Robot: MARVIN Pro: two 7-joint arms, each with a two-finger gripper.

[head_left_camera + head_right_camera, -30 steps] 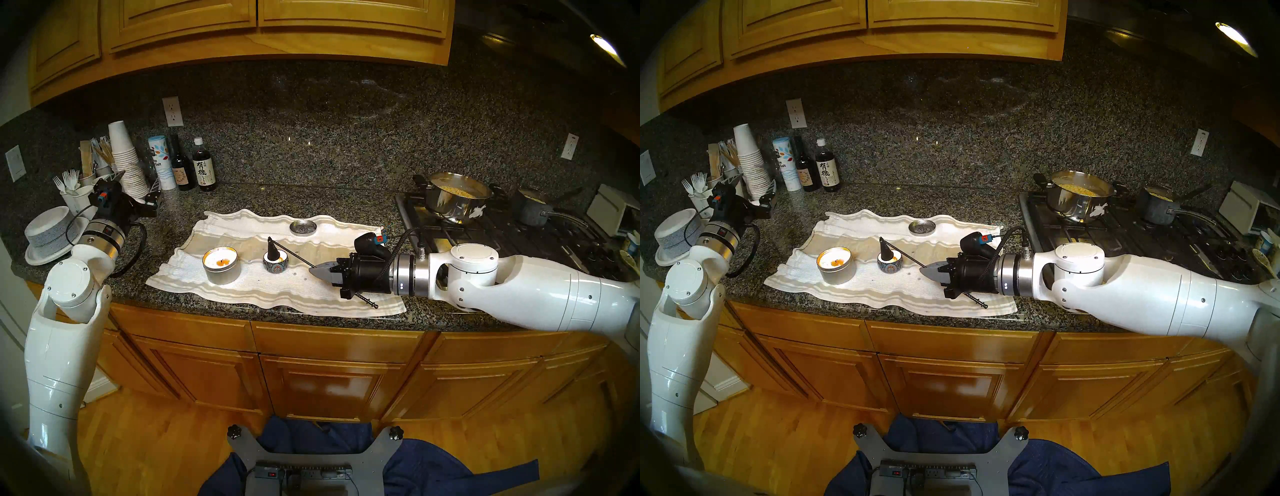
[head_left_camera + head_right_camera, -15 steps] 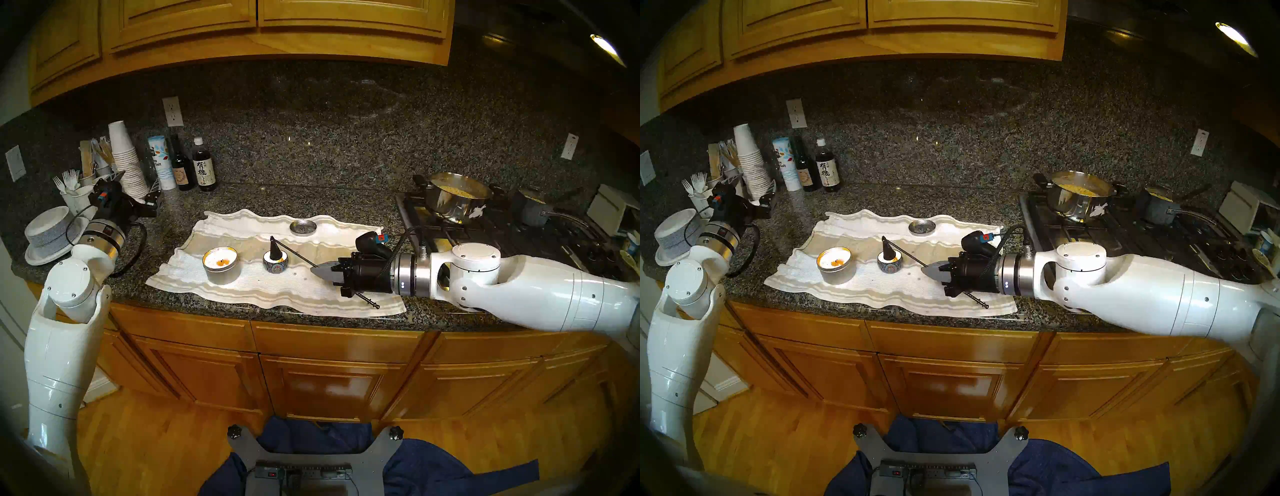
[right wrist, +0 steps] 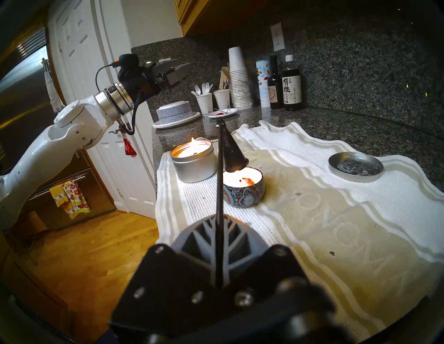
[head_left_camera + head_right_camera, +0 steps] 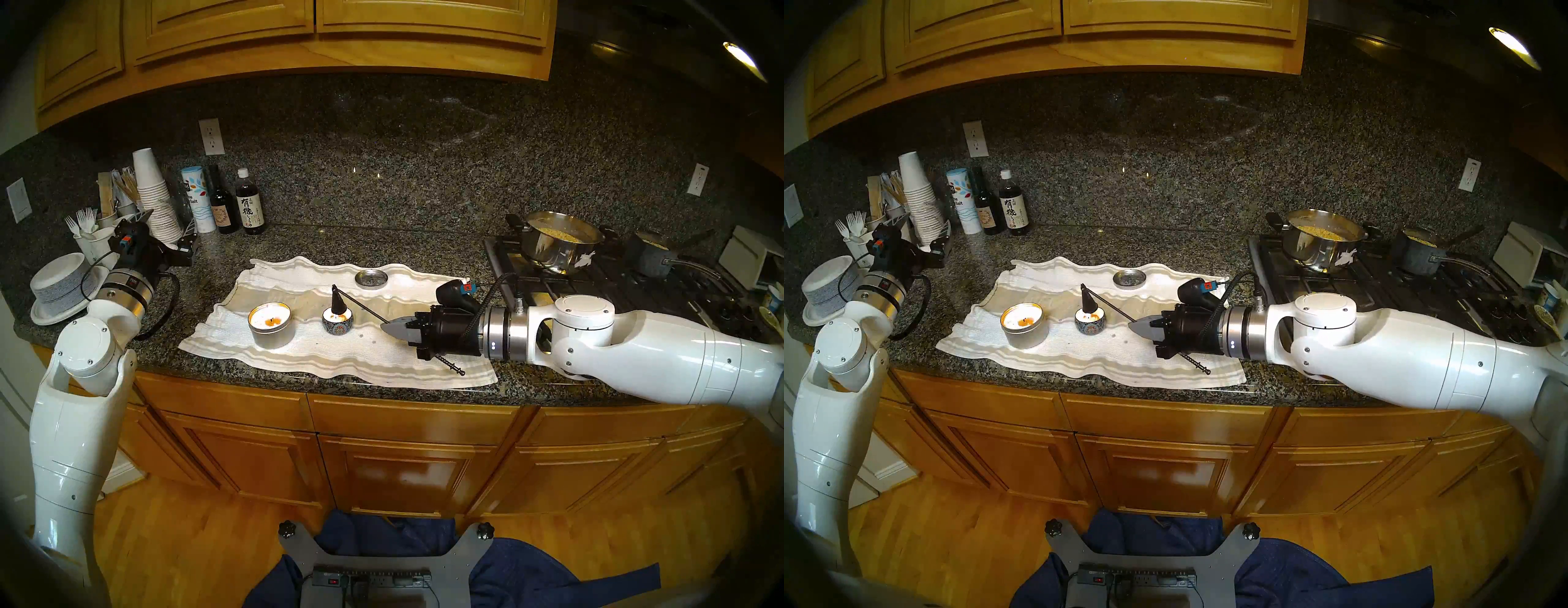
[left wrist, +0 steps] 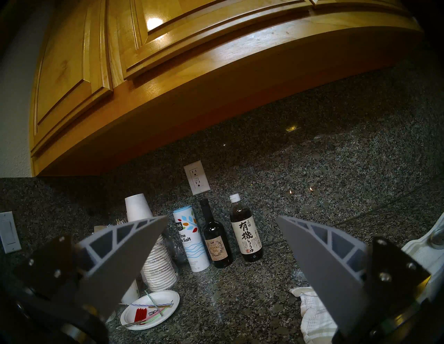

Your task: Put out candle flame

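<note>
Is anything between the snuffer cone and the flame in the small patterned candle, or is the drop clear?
Nothing visible blocks it. The snuffer, gripped by the right gripper, hangs with its cone just above the patterned candle; only air shows under the cone's mouth. The silver tin candle stands apart, beyond it.

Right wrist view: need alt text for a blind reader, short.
The right hand, shut on a candle snuffer, holds its black cone tilted just above the flame of a small patterned candle tin on a white towel. A larger silver candle tin burns behind it, a loose lid lies at right, and the left arm is raised at far left.
</note>
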